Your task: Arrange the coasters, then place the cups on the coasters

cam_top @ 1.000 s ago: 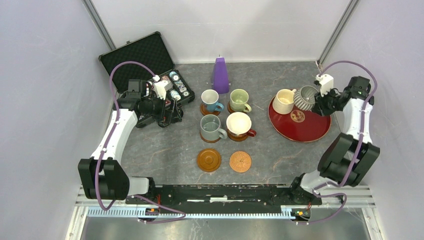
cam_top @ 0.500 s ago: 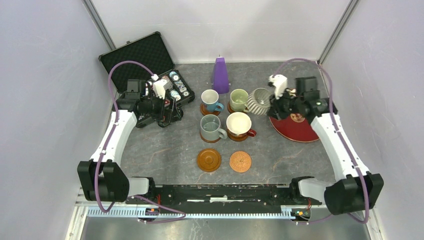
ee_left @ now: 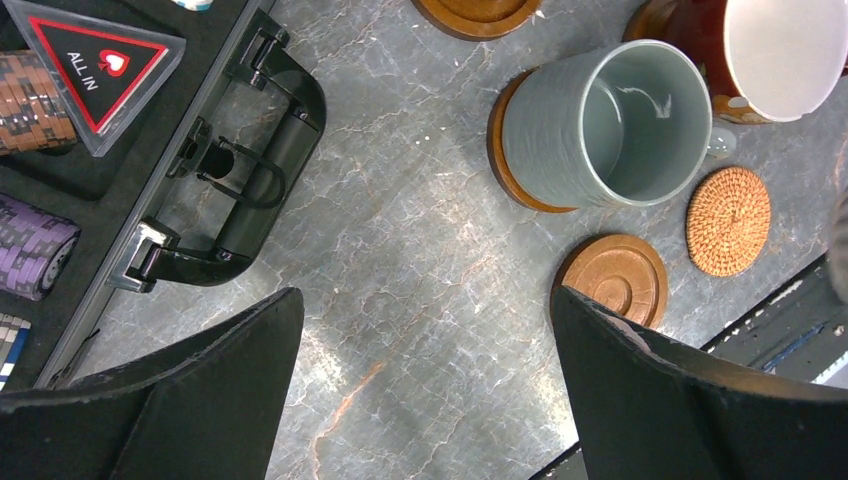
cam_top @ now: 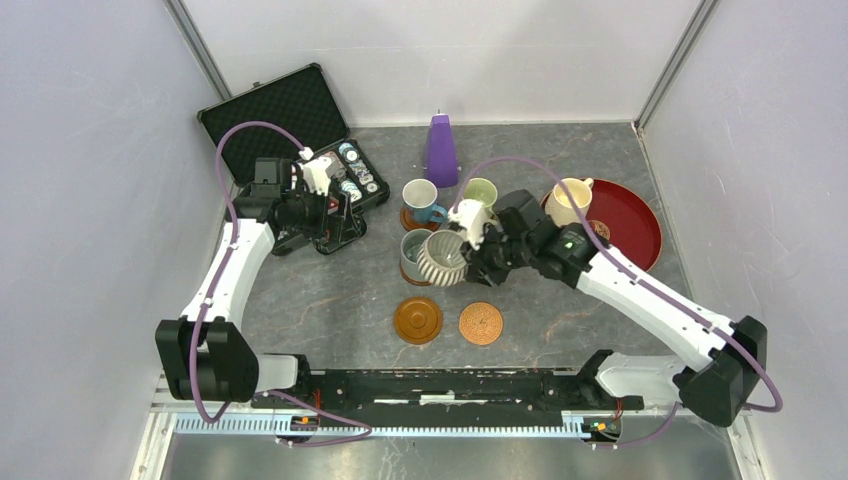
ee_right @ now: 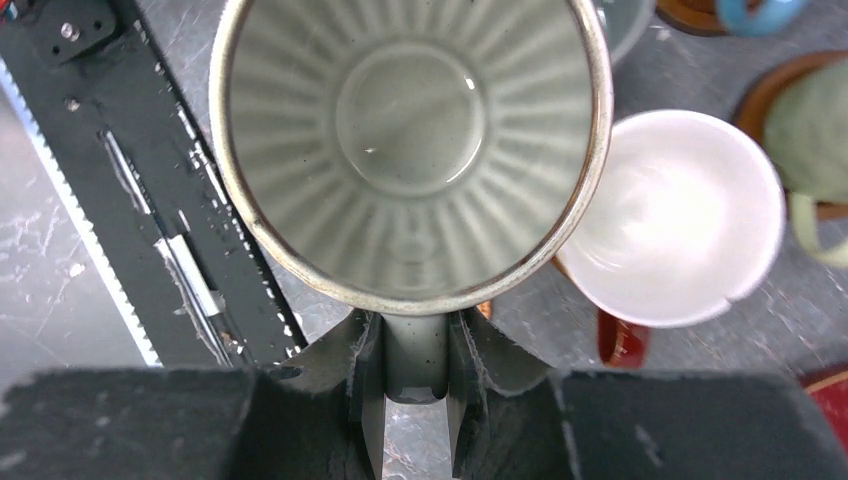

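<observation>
Red mug (ee_left: 782, 50) partly beyond the left wrist view's corner

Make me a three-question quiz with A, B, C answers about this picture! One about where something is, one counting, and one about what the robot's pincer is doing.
1. Where is the cream yellow mug?
A. on the red tray
B. stacked inside another mug
C. hanging in the air

2. How many coasters have no mug on them?
A. none
B. two
C. six

3. What is the right pincer doing?
A. standing open and empty
B. shut on the handle of the grey ribbed mug
C. pushing the tray

Answers:
1 A: the mug stands on the tray's left part.
2 B: the glossy coaster and the woven coaster at the front lie bare.
3 B: the right wrist view shows the pincer clamped on the handle.
</observation>
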{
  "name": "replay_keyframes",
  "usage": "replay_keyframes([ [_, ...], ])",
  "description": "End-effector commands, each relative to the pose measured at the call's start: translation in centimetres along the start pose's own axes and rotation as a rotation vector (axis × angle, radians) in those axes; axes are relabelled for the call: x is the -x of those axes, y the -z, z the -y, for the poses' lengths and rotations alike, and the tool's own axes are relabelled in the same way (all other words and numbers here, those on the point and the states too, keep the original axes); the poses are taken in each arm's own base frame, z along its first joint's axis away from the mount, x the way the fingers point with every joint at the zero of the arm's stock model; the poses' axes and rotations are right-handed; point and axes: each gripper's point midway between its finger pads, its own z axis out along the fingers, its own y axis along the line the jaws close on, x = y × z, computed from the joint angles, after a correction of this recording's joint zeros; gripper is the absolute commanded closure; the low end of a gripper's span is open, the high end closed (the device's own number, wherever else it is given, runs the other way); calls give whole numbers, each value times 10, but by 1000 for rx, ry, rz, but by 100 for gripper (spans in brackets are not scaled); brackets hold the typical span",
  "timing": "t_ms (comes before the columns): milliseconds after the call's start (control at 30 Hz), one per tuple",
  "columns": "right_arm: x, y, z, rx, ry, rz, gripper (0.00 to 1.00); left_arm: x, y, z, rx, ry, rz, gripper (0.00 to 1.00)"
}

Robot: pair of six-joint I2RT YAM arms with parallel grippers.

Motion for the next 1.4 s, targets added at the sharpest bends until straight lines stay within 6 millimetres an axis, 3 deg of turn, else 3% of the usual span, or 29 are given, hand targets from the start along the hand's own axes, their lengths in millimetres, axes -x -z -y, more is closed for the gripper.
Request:
replay_keyframes([
  [0,33,-10,-18,-16,110,88,100,6,-2,-11,47,33,17,0],
  [400,-2,-50,-76,-11,193,53,100,4,-5,-15,51,46,-1,0],
  [633,-20,-72,-79,-13,125,-4,100,3,-5,-15,48,47,-2,0],
  [1033,-29,-102,-74,-63,18,-35,100,3,-5,-14,40,36,0,0],
  [1200,-47,-110,-71,-73,11,-62,89,3,-5,-13,34,34,-6,0],
  [1367,-53,-114,-69,-85,5,-74,89,3,-7,-13,30,30,-4,0],
])
